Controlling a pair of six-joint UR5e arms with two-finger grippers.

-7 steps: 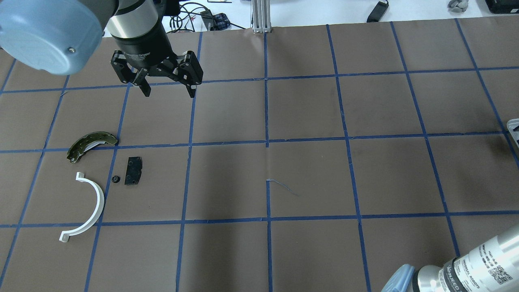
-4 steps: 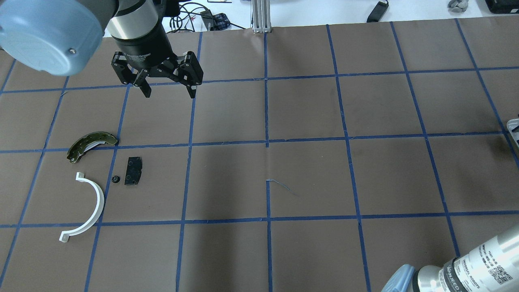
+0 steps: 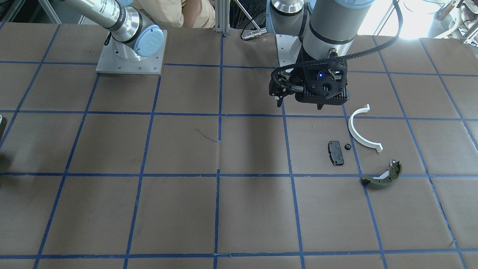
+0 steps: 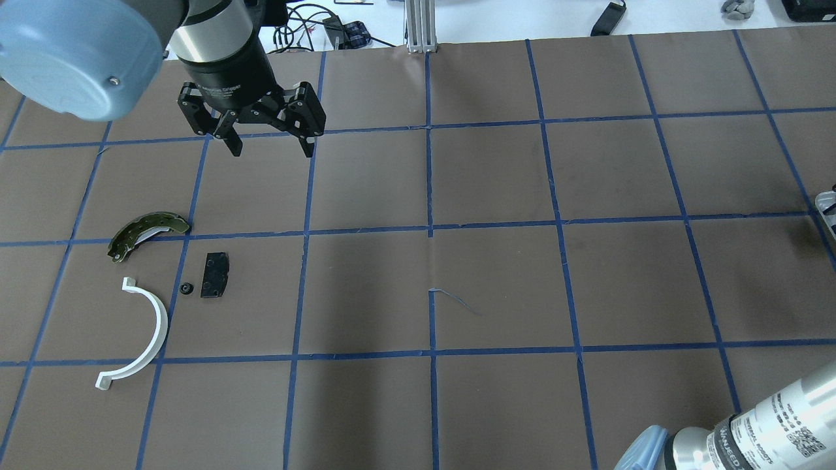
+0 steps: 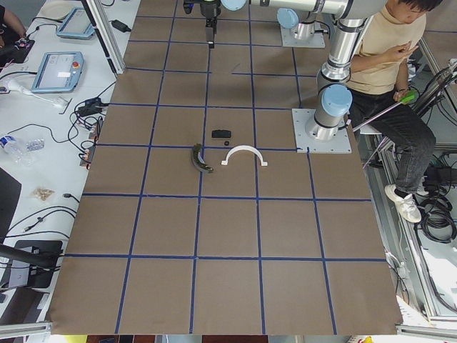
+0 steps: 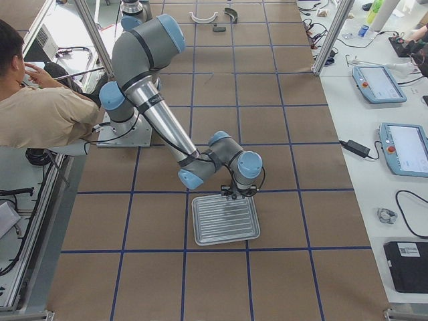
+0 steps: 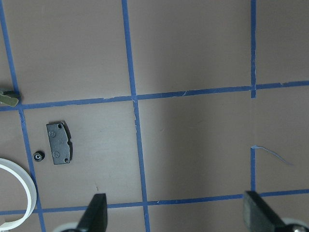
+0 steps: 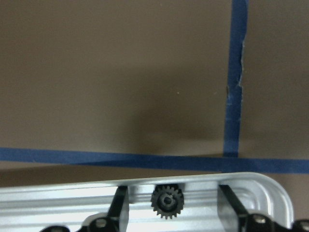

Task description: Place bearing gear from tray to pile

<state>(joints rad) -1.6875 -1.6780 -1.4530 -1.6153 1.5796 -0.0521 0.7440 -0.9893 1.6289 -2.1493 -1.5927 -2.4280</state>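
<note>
2 fingers (image 8: 119,203) of the right gripper (image 8: 172,193) stand apart on both sides of the black bearing gear (image 8: 167,200) without touching it. This gear lies in the tray (image 8: 58,198). The left gripper (image 4: 272,152) hangs wide apart and empty, far from the pile (image 4: 215,275)

A robotics lab, no question; two grey-and-blue industrial arms, the right arm (image 6: 160,114) bolted to a metal base plate (image 6: 144,138) on a counter (image 5: 228,286) papered brown and squared off with blue tape (image 4: 430,163); teach pendants (image 5: 57,71) on the white side bench (image 5: 36,168), cables (image 5: 86,108) trailing across it; aluminium framing (image 5: 100,36) round the rig; a ribbed metal tray (image 6: 225,219); a person (image 5: 389,71) seated beside the arms; what may be a plastic bottle (image 5: 14,146), small in this view.
</note>
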